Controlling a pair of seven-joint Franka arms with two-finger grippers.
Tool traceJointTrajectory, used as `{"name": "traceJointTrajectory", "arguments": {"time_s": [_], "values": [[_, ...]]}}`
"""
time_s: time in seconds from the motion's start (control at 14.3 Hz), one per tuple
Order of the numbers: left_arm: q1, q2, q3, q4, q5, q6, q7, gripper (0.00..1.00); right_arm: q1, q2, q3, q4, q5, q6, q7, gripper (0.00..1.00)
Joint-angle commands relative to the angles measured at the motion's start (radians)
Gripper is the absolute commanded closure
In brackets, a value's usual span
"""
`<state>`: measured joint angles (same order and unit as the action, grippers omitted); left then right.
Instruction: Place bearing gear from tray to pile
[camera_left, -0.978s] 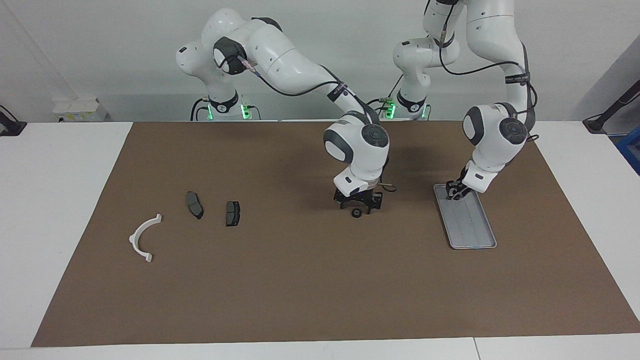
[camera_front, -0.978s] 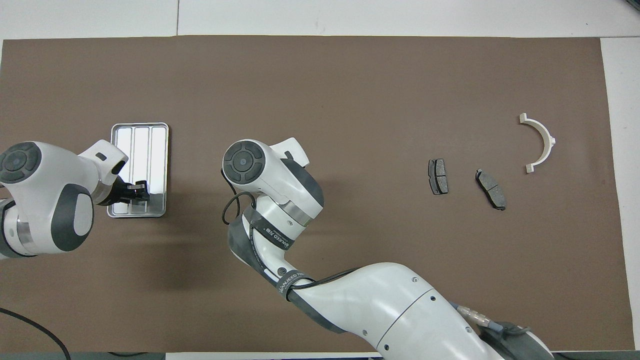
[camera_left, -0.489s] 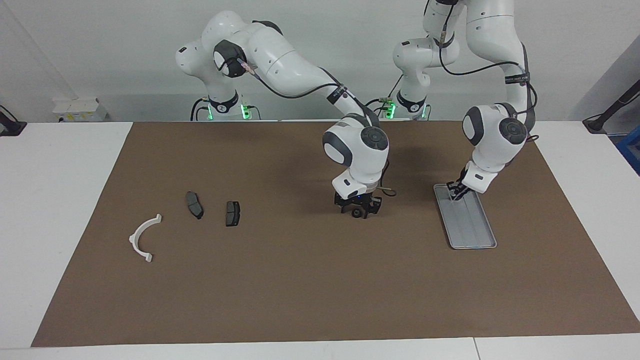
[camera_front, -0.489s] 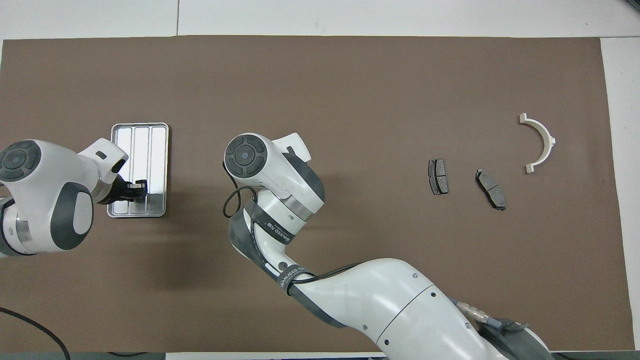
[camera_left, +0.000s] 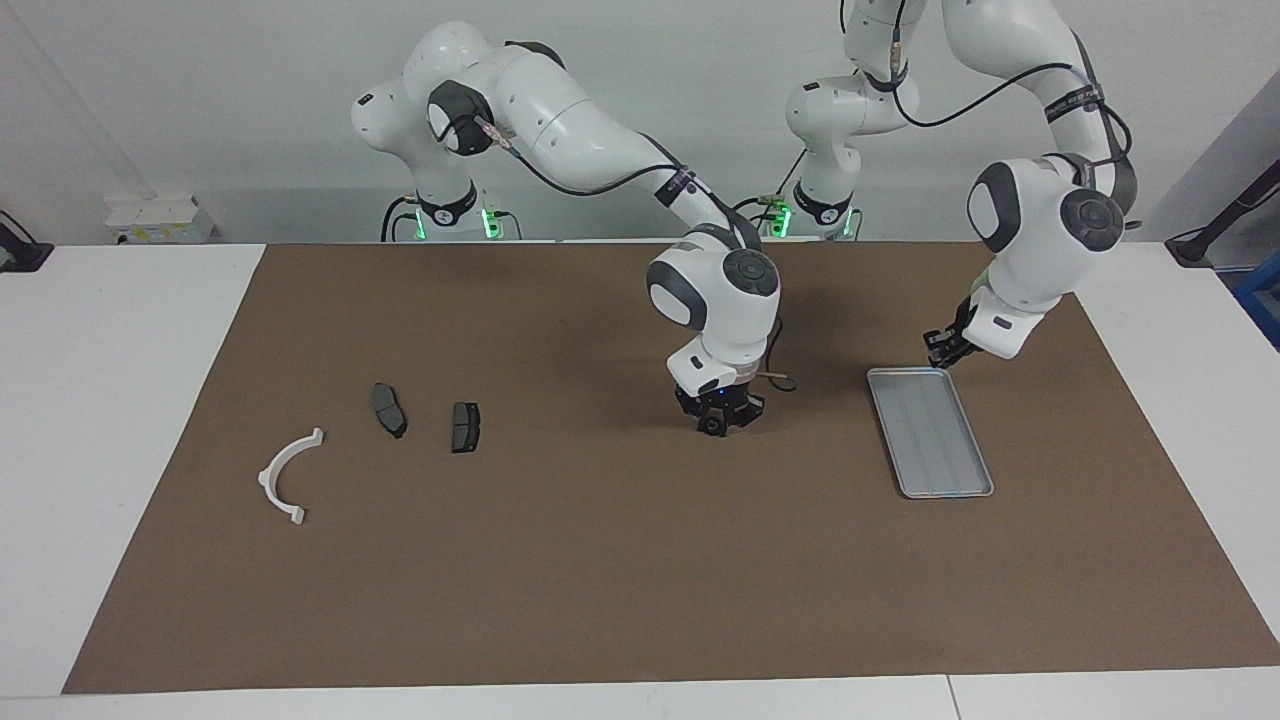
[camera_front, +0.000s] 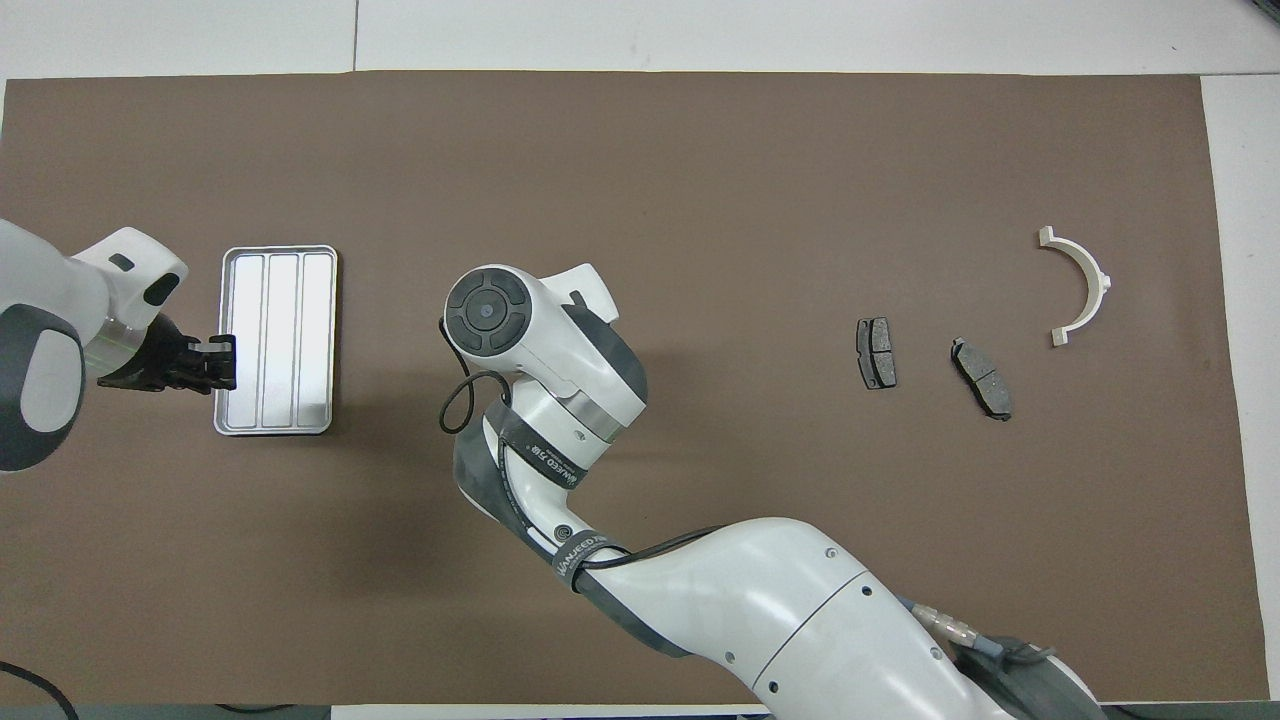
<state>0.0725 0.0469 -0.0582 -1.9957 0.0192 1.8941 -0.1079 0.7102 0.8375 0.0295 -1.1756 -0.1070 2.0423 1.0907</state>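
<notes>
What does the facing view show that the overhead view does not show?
Only the facing view: the right gripper down at the mat, closed on the bearing gear, and the arm bases. In the overhead view the right arm's own wrist covers both gripper and gear.
Only the overhead view: the tray seen from above, its three lanes bare, with the shut left gripper over its rim.
Both: the tray, the left gripper, the two brake pads and the white bracket toward the right arm's end.
</notes>
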Motion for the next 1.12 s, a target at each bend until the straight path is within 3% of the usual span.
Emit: {"name": "traceJointTrajectory", "arguments": {"time_s": [0.0,0.28,0.56,0.84,0.98,1.05], "values": [[0.01,0.001,-0.005,0.049,0.004,-0.069,-0.013,0.93,-0.009,0.025,0.007,0.02,-0.01,-0.004,0.02,1.0],[0.001,0.001,-0.005,0.051,0.001,-0.066,-0.036,0.93,-0.026,0.014,0.007,0.025,-0.014,-0.039,0.006,1.0],[-0.031,0.005,-0.015,0.054,-0.01,-0.044,-0.113,0.93,-0.171,-0.075,0.021,0.117,-0.008,-0.333,-0.255,1.0],[-0.242,0.019,-0.017,0.06,-0.037,0.058,-0.43,0.93,-0.389,-0.228,0.038,0.117,0.052,-0.496,-0.665,1.0],[-0.334,0.048,-0.015,0.073,-0.053,0.117,-0.577,0.93,-0.483,-0.236,0.036,0.111,0.052,-0.484,-0.841,1.0],[-0.385,0.1,-0.015,0.112,-0.054,0.14,-0.657,0.93,-0.53,-0.235,0.038,0.091,0.055,-0.435,-0.923,1.0]]}}
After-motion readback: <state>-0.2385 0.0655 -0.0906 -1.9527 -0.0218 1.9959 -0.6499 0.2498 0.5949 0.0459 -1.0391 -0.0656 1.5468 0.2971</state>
